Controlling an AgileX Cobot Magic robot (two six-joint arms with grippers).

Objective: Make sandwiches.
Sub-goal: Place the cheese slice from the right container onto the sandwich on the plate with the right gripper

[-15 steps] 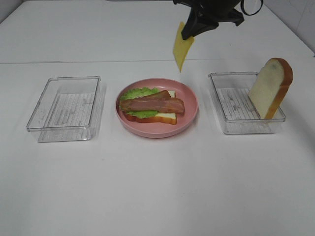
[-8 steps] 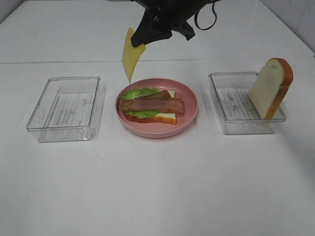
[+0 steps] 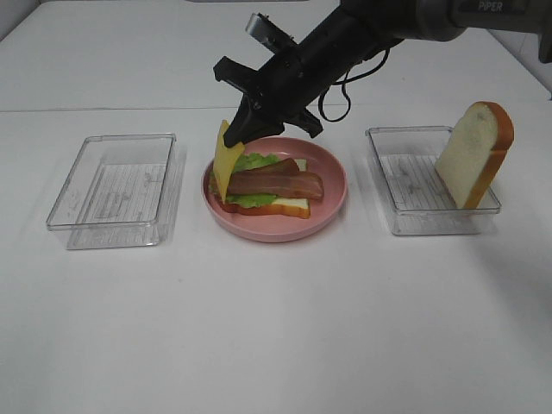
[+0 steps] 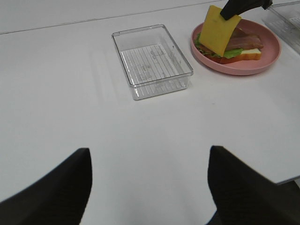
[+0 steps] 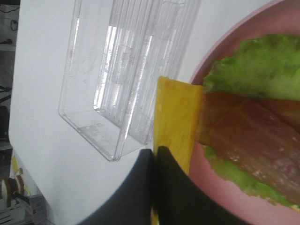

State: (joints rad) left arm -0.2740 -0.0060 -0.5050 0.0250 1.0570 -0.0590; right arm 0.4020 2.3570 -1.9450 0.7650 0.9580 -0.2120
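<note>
A: We note the stack on the pink plate: a white bread slice with orange-brown crust at the bottom, frilly green lettuce over it, reddish-brown bacon strips across the top. A second bread slice stands on edge, leaning in the right tray.

B: And the cheese? We see a yellow slice hanging nearly upright at the plate's left rim, its lower edge touching or just beside the stack's left end.

A: Agreed. The right claw pinches the slice's upper corner, jaws closed on it, and sits above the plate's far left edge, reaching across from the right. The stack lies just below and to the right of that claw.

B: The left claw shows only as two dark fingers standing wide apart, holding nothing, over bare surface well apart from the plate. The left tray lies between it and the plate.

A: Limits: in the right wrist view the fingers hide the cheese's held end. We cannot tell whether the cheese actually rests on the lettuce. The left claw is out of the high view.
</note>
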